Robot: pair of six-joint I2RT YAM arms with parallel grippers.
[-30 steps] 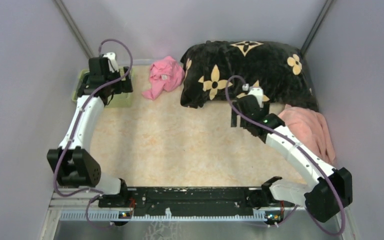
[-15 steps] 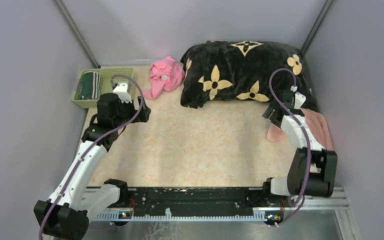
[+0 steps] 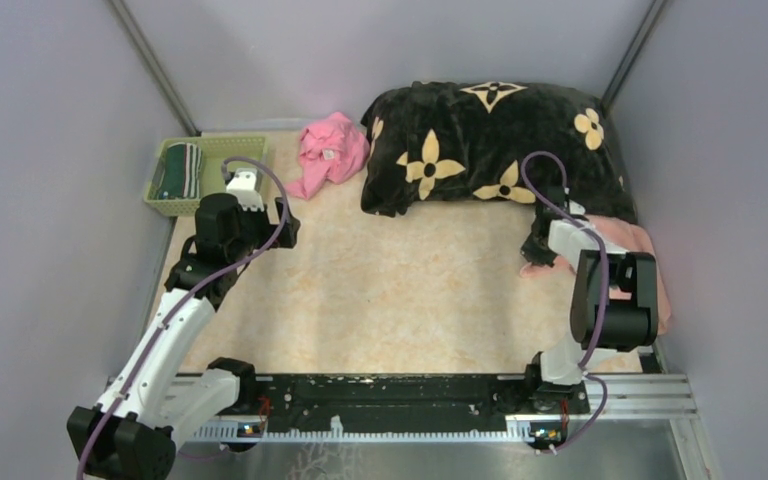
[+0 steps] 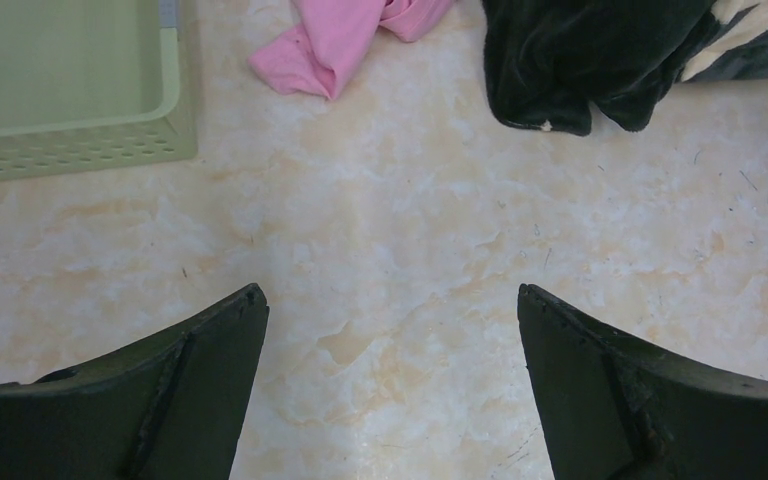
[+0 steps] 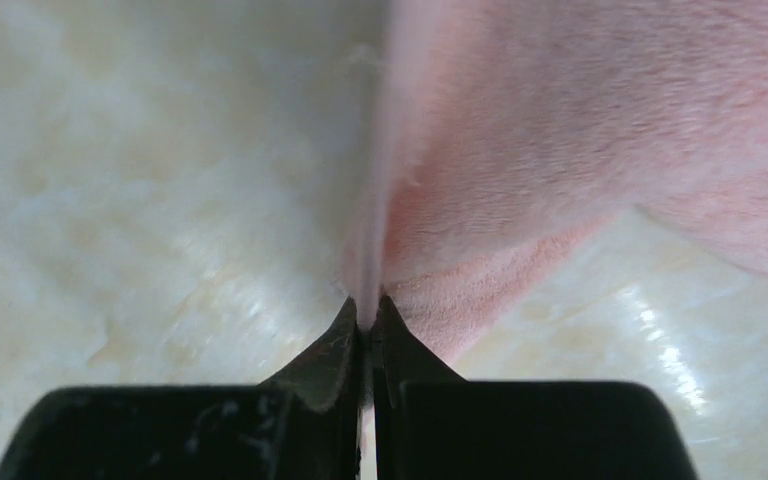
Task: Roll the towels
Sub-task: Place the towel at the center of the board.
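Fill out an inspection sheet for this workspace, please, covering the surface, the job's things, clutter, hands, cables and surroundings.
Surface: marbled beige tabletop, bare in the middle.
Job's things: salmon-pink towel lies crumpled at the right edge, not rolled; green striped towel sits bundled in the green basket at the far left.
Clutter: black blanket with tan flowers at the far side; bright pink cloth heaped beside it.
Hands: left hand open over bare tabletop, holding nothing; right hand shut on an edge of the salmon-pink towel.
Cables: purple cables loop over each arm, snagged on nothing seen.
Surroundings: plain grey walls on three sides; black rail at the near edge.
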